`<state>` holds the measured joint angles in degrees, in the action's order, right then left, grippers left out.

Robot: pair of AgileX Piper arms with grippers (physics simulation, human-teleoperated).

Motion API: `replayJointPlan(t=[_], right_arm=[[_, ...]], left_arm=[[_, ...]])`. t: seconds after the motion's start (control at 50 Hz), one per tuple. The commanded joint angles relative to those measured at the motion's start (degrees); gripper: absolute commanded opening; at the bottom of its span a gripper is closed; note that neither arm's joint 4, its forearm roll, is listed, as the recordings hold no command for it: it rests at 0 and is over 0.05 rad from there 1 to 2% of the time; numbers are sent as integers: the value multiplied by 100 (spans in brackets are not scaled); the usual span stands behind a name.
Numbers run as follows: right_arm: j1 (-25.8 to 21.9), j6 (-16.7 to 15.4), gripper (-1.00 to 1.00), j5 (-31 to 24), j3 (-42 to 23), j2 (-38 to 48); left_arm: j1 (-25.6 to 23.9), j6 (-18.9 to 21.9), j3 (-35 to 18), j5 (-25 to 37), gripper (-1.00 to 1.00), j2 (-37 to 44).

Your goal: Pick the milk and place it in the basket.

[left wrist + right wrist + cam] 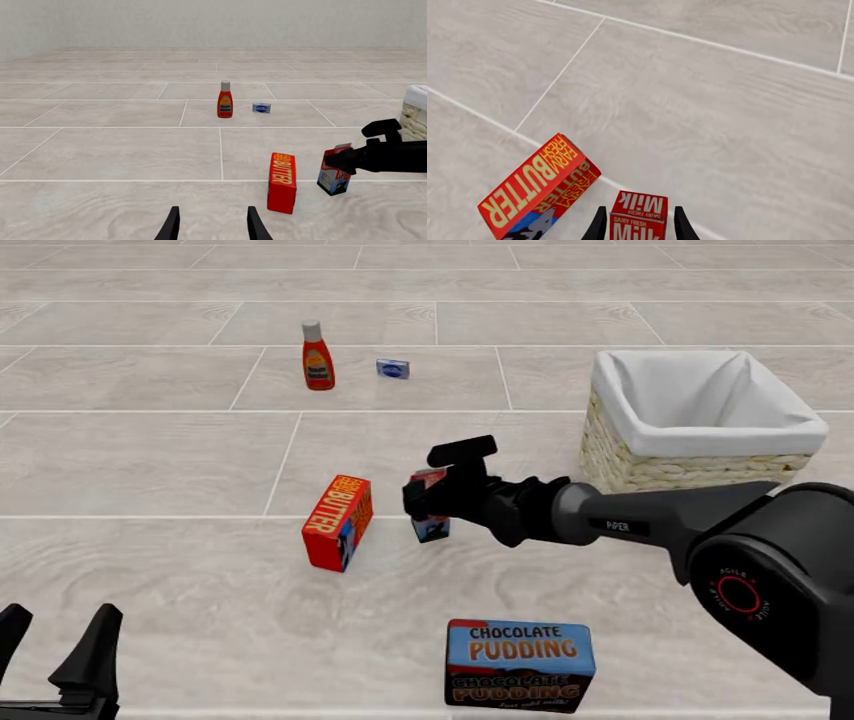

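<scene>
**Milk carton between the open fingers of the right gripper near the table's middle**

The milk [430,508] is seen near the middle of the table, a little toward the near edge, standing between the two open fingers of the right gripper [424,502]. In the right wrist view the carton [638,216] is framed on both sides by the black fingers [598,224], which are open, with gaps at its sides. From the left wrist view the carton [334,170] appears tilted, and its lower edge rests on the surface.

Just beside the milk, on its left, the butter box [336,522] lies on its long narrow side, apart from the carton. The basket [699,422] is placed toward the right edge of the table, well apart from the milk, with its white lining folded over the rim.

Toward the far edge, a ketchup bottle [316,357] is stood upright, with a small blue packet [392,368] just beside it. A chocolate pudding box [519,665] is set at the near edge.

The left gripper [54,650] is held at the near left corner, its fingers spread apart with nothing between them.
</scene>
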<state>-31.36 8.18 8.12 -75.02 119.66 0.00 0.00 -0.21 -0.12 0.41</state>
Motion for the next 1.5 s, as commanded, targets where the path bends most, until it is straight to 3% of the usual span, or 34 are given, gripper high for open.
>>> replayJointPlan(t=[0.02,0.04,0.24,0.5,1.04,1.5], right_arm=[[-34,83,100,64,-26,164],[27,27,-100,75,1,131],[36,-20,-100,84,182,-224],[162,-340,-100,-31,416,-1136],[638,-715,-100,-918,136,-2721],[1309,-492,-100,-1640,-364,-3442]], left_arm=[[0,1,0,0,100,0],[0,0,0,0,100,0],[-1,0,0,0,100,0],[0,2,0,0,100,1],[1,1,0,0,100,1],[-6,0,13,-34,100,21]])
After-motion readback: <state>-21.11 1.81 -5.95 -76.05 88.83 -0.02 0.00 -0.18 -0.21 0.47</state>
